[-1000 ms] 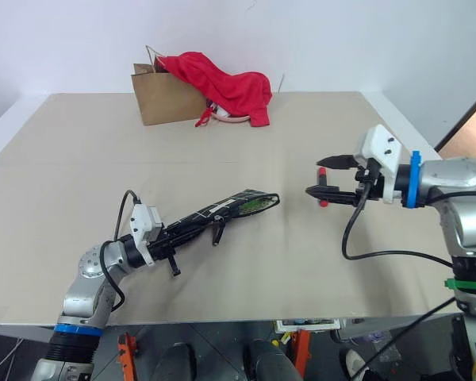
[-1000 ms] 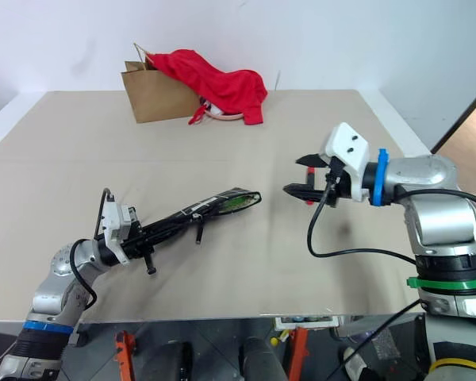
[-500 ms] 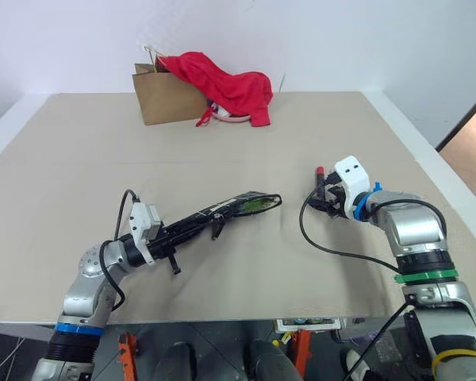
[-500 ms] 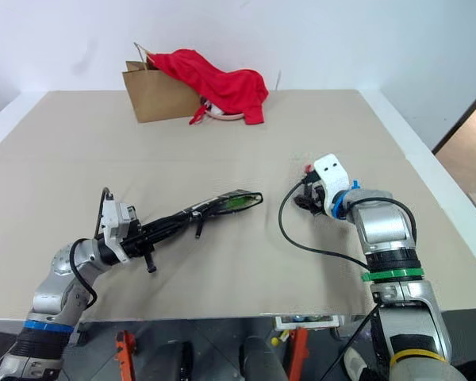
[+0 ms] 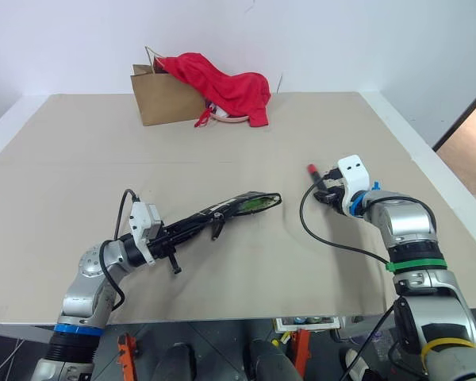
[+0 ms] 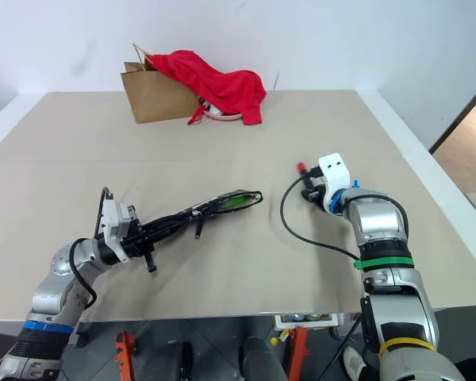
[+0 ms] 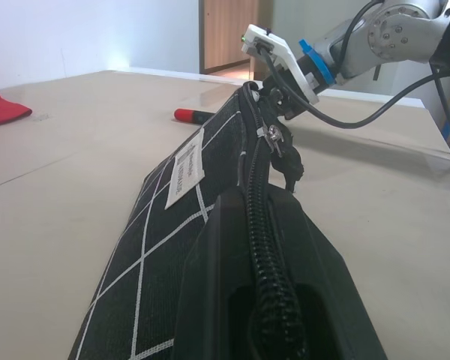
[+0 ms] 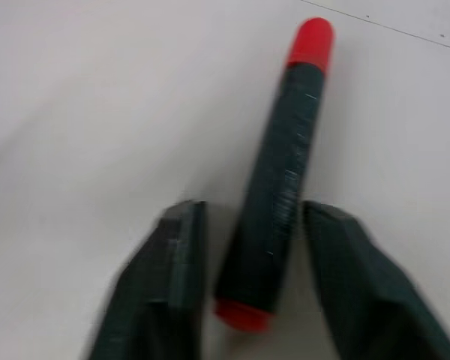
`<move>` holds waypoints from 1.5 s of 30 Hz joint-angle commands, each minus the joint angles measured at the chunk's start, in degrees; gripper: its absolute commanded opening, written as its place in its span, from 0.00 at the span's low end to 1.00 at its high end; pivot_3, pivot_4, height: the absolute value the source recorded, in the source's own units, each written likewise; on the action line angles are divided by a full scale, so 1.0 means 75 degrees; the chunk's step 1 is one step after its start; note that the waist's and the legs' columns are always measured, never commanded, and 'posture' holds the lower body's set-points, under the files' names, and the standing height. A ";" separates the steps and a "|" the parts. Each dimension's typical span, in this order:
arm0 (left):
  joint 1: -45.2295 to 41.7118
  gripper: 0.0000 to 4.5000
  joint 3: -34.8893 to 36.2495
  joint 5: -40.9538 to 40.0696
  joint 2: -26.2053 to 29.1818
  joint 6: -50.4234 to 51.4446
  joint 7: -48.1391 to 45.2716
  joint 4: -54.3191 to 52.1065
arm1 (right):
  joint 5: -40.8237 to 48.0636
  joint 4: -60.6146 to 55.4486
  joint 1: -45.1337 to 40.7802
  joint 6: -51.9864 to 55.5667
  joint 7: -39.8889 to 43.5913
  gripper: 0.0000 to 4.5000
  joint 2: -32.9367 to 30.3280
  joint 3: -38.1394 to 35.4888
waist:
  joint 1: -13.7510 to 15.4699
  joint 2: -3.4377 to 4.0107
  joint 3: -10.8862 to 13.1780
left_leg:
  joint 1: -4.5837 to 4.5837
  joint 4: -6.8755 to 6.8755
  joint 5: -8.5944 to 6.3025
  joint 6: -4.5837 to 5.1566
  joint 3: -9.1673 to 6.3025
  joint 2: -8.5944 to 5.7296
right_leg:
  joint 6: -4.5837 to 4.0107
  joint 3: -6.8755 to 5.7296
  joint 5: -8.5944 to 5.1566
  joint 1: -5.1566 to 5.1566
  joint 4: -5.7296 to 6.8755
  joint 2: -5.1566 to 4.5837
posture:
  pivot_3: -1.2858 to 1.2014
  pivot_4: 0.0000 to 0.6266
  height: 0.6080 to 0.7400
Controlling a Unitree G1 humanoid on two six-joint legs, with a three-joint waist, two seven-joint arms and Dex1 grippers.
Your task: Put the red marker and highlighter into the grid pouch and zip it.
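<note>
Head view: red marker (image 5: 315, 176) lies on the tabletop (image 5: 79, 159) at the right gripper (image 5: 326, 193); grid pouch (image 5: 222, 210), highlighter (image 5: 256, 205) inside, clamped by the left gripper (image 5: 168, 238).
Left wrist view: jaws closed on the pouch's zipper edge.
Right wrist view: jaws partly open, marker's near end between them, gaps either side.

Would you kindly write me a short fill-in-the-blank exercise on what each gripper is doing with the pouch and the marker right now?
1. The left gripper holds the grid ____ off the table.
2. The green highlighter lies ____ the pouch's open end.
3. The red marker lies on the table ____ the right gripper's two fingers.
4. The red cloth is draped over the brown paper ____.

Missing words: pouch; inside; between; bag
</note>
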 commanded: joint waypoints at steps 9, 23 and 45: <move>0.0045 0.00 0.0167 -0.0156 0.0048 0.0027 0.0031 -0.0400 | 0.0690 -0.2420 0.0606 -0.1426 0.1279 0.13 -0.0702 -0.0514 | 0.0002 0.0006 0.0004 | -0.0013 -0.0010 -0.0001 0.0001 -0.0002 0.0000 | -0.0007 -0.0001 -0.0003 -0.0016 0.0000 0.0001 | 0.52 0.24 1.00; -0.0061 0.00 0.0158 -0.0167 0.0067 0.0077 -0.0025 -0.0327 | 0.0803 -0.5609 0.2018 -0.2133 0.4419 0.13 -0.3708 0.0190 | -0.0005 0.0018 0.0012 | 0.0004 -0.0004 -0.0003 0.0001 0.0004 0.0003 | -0.0003 -0.0012 -0.0009 -0.0005 -0.0011 -0.0010 | 0.52 0.24 1.00; -0.0079 0.00 0.0203 -0.0161 0.0153 0.0133 -0.0062 -0.0360 | 0.1828 -0.6018 0.2067 -0.2195 0.4804 0.13 -0.3650 -0.0334 | 0.0019 0.0016 0.0013 | -0.0008 -0.0009 -0.0004 0.0000 -0.0007 -0.0003 | 0.0008 -0.0017 -0.0025 -0.0005 -0.0011 -0.0014 | 0.52 0.24 1.00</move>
